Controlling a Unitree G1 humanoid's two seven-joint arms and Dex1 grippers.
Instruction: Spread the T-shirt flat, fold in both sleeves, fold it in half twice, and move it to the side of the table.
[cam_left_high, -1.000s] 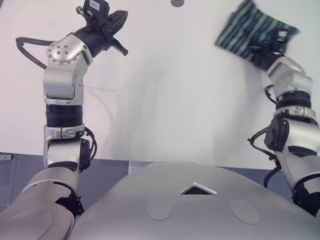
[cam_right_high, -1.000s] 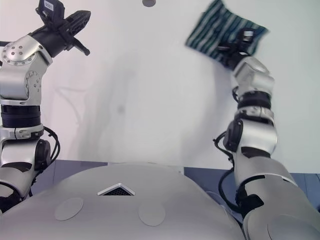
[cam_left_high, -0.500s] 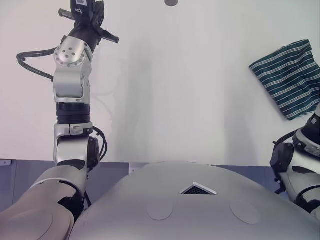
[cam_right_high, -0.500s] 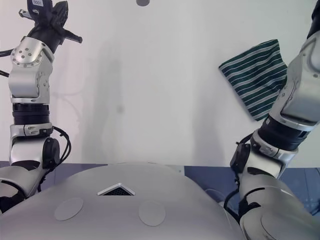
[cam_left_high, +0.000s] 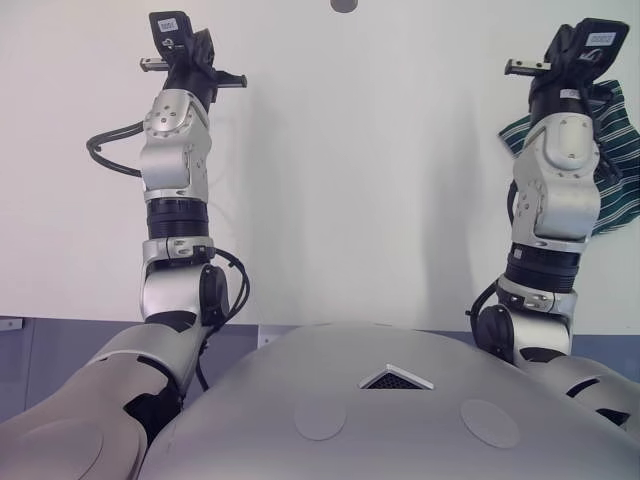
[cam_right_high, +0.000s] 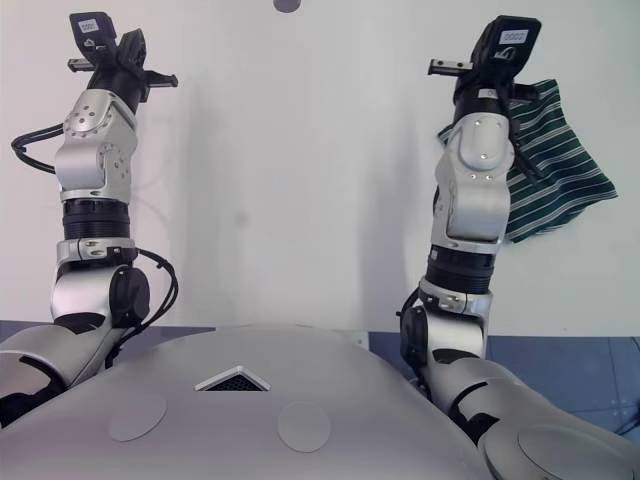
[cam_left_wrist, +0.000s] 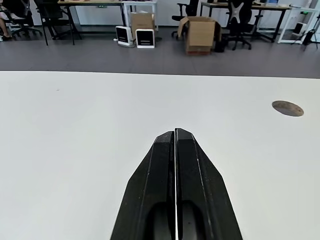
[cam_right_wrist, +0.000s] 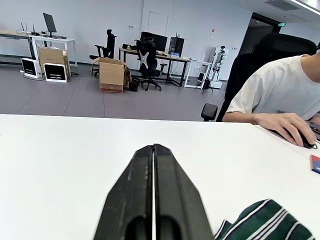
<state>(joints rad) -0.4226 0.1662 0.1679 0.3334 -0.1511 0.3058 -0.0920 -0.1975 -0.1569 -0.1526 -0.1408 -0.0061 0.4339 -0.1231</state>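
Observation:
The T-shirt (cam_right_high: 560, 170), dark green with white stripes, lies folded into a small packet at the right side of the white table (cam_left_high: 350, 180). My right arm (cam_right_high: 478, 170) stands upright in front of it and hides its left part. A corner of the T-shirt (cam_right_wrist: 265, 222) lies beside and below my right gripper (cam_right_wrist: 153, 146), which is shut on nothing above the tabletop. My left arm (cam_left_high: 175, 150) stands upright on the left. My left gripper (cam_left_wrist: 174, 132) is shut and holds nothing, over bare table.
A round grey grommet (cam_left_wrist: 287, 108) sits in the table at mid-back. Beyond the table's far edge (cam_left_wrist: 150, 73) is office floor with boxes, chairs and desks.
My right gripper has come off the T-shirt, which stays on the table at the right. Both arms have drawn back and now stand upright. The head view has shifted.

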